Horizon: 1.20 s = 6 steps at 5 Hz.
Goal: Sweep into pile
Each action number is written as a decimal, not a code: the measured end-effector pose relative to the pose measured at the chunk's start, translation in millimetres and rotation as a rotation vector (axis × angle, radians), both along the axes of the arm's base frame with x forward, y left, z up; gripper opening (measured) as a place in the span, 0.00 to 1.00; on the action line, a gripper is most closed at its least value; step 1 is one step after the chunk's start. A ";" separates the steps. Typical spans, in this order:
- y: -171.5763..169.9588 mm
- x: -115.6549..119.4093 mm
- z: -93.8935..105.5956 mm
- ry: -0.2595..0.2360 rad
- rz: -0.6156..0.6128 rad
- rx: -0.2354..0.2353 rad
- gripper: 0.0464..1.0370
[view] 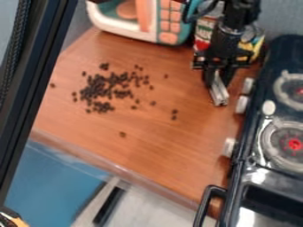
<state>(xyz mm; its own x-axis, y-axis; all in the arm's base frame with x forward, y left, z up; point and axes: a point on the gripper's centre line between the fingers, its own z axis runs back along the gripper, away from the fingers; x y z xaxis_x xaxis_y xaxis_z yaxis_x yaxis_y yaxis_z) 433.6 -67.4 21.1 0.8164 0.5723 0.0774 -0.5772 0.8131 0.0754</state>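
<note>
Dozens of small, dark, roundish bits [99, 91] lie loosely clumped, the jaws pinching a silvery bar [219, 93].

Noted from where I stand: a flat wooden tabletop [160, 150], reddish-brown, streaked with fine grain; small, round, blackish-brown pellets [98, 91], uniformly dark against it. The boxy plastic toy oven [121, 28] I record as white and teal, with peach-orange buttons [170, 26]. The glossy black box-shaped stove [234, 208] carries round, silver-grey burners [271, 144] with bright red centres and off-white, rounded knobs [241, 104]. The two-finger gripper [218, 86]: black.
</note>
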 end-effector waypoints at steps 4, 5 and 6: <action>46.7 -20.6 -3.4 0.024 0.012 -0.045 0.33; 63.7 -28.3 -3.3 0.045 0.032 -0.066 0.33; 71.5 -31.6 -4.5 0.056 0.033 -0.072 0.33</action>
<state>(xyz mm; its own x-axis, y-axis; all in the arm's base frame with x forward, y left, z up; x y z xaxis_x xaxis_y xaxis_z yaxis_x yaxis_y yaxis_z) 402.0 4.1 16.6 0.7987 0.6016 -0.0101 -0.6005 0.7981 0.0497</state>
